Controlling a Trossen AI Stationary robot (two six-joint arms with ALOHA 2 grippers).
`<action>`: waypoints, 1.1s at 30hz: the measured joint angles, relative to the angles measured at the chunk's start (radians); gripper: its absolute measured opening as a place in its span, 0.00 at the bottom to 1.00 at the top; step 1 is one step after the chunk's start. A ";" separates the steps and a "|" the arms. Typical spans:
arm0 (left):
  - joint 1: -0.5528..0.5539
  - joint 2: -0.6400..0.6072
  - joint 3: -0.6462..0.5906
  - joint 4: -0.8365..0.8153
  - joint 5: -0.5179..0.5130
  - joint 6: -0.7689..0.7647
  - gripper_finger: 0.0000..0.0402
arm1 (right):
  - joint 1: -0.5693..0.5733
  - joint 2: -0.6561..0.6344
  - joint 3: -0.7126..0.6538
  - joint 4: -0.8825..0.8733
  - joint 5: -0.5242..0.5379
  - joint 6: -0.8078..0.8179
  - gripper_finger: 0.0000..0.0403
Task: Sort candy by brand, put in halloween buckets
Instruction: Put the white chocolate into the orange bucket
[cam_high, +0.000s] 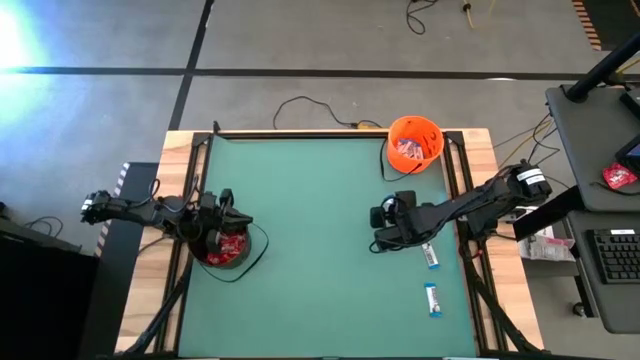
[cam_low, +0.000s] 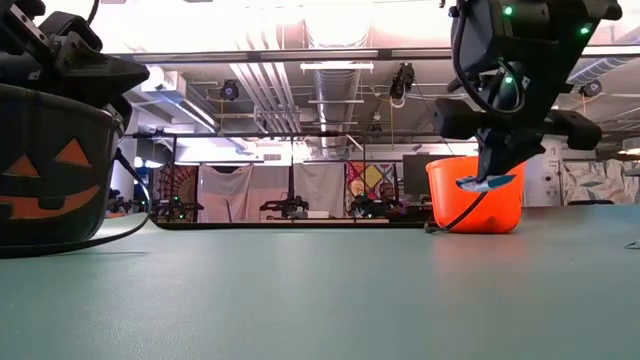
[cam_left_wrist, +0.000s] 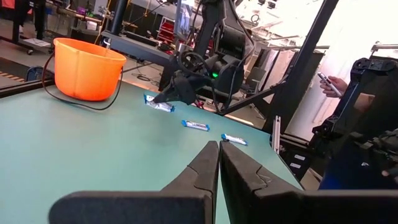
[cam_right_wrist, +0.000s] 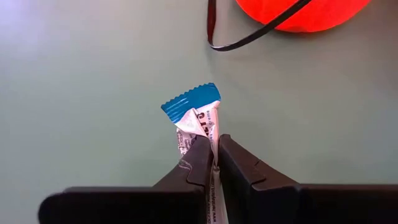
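Note:
My right gripper (cam_right_wrist: 216, 149) is shut on a white-and-blue candy bar (cam_right_wrist: 193, 109), lifted over the green table in front of the orange bucket (cam_high: 415, 143). Two more white-and-blue bars (cam_high: 430, 255) (cam_high: 433, 298) lie flat on the table near the right edge. The black bucket with an orange pumpkin face (cam_low: 50, 170) stands at the left, with red packets (cam_high: 228, 247) inside. My left gripper (cam_left_wrist: 219, 149) is shut and level just above that bucket, holding nothing. My right gripper pinches the candy bar between its two fingers (cam_right_wrist: 239, 171), with the blue crimped end (cam_right_wrist: 189, 102) sticking out past the fingertips. The bar lies along the fingers, which slant down toward the table. It hangs clear of the table (cam_low: 487, 183).
The orange bucket holds several wrapped pieces, and its black handle loop (cam_right_wrist: 249, 38) droops onto the table beside it. A wooden frame (cam_high: 180, 150) borders the green mat. A person with a phone (cam_left_wrist: 333, 84) stands beyond the table's right side.

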 joint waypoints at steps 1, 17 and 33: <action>0.000 0.000 0.000 0.000 0.000 0.000 0.00 | 0.000 0.000 0.000 -0.008 -0.001 0.000 0.04; 0.000 0.000 0.000 0.000 0.000 0.000 0.00 | 0.000 -0.002 -0.004 -0.063 -0.005 -0.008 0.04; 0.000 0.000 0.000 0.000 0.000 0.000 0.00 | -0.082 -0.050 0.168 -0.305 0.049 -0.062 0.04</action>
